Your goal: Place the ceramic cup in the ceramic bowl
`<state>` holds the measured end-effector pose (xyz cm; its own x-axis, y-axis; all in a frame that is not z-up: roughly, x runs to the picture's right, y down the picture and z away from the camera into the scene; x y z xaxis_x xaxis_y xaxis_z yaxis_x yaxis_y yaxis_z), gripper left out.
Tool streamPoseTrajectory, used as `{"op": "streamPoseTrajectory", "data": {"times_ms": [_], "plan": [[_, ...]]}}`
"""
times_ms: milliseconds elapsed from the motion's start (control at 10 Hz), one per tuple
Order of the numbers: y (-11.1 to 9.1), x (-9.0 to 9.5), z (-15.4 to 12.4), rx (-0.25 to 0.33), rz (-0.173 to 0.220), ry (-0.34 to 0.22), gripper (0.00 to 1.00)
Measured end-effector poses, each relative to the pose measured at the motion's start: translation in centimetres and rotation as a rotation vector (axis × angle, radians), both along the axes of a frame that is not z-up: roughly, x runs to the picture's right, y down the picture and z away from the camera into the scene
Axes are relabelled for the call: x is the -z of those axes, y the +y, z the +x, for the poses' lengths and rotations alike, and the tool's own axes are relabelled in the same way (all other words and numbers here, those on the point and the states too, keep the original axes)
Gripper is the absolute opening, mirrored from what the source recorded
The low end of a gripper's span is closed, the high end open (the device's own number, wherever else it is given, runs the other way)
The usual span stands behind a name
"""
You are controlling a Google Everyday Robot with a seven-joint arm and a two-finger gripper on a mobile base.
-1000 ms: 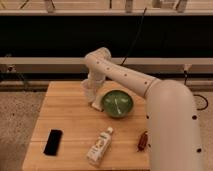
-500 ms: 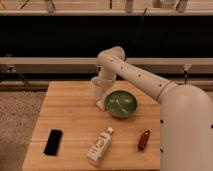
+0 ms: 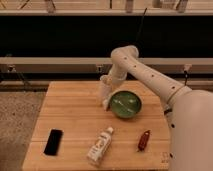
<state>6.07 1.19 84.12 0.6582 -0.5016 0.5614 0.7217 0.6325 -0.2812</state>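
Rim of the glossy green ceramic bowl [image 3: 125,104] in the clamped tool

A wooden table [image 3: 70,107] holds a black phone [image 3: 53,142] at front left, a white bottle [image 3: 100,146] lying near the middle, and a small reddish object [image 3: 143,140] to the right.

Even, warm light falls from above onto the wooden table [image 3: 70,110], so shadows there are faint and short. Behind it a wide band lies nearly black, with a paler strip along the top edge. My white arm [image 3: 150,75] reads bright against that dark. My gripper [image 3: 106,97], closed, holds the rim of the ceramic bowl [image 3: 125,104], whose green glaze shows pale sheen. Everything looks soft, with fine detail smeared.
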Motion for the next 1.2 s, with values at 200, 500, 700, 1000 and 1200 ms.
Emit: {"op": "streamPoseTrajectory", "data": {"times_ms": [200, 500, 700, 1000, 1200], "plan": [[0.2, 0.4, 1.0, -0.011, -0.007, -0.002, 0.02], [0.7, 0.9, 3.6, -0.042, -0.01, 0.012, 0.02], [1.1, 1.2, 5.1, -0.067, -0.01, 0.019, 0.02], [1.8, 1.6, 7.6, -0.1, -0.011, 0.036, 0.02], [1.9, 1.6, 7.9, -0.115, -0.012, 0.038, 0.02]]}}
